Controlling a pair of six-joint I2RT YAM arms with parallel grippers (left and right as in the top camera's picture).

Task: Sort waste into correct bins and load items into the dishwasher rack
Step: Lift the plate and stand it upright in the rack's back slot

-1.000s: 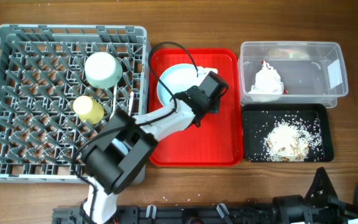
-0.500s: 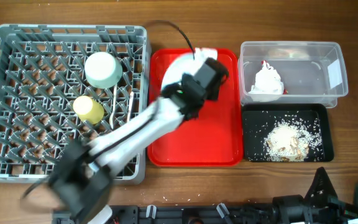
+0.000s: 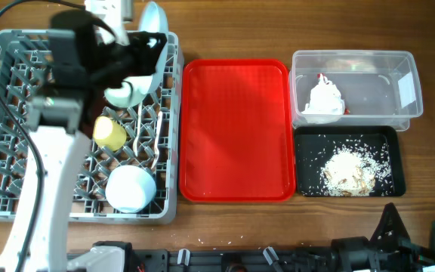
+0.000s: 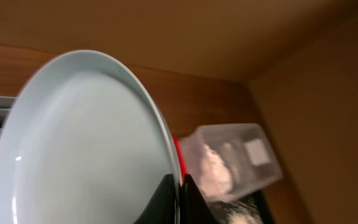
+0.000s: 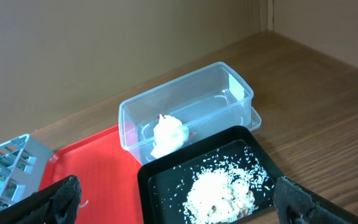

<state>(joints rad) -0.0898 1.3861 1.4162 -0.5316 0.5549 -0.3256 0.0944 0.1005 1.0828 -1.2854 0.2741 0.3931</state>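
Plate (image 4: 86,143) is now off the red tray (image 3: 236,128) and hanging on edge over the far right corner of the dishwasher rack (image 3: 89,200), left end effector (image 4: 179,196) clenching its rim, so slotting is looking next.

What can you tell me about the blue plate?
The blue plate is round, light blue, smooth and shiny, with a shallow middle and a raised rim. It looks clean. The left gripper pinches its rim and holds it tipped up on its edge in the air. From overhead it hangs by the far edge of the grey rack and does not seem to be set between the pegs yet.
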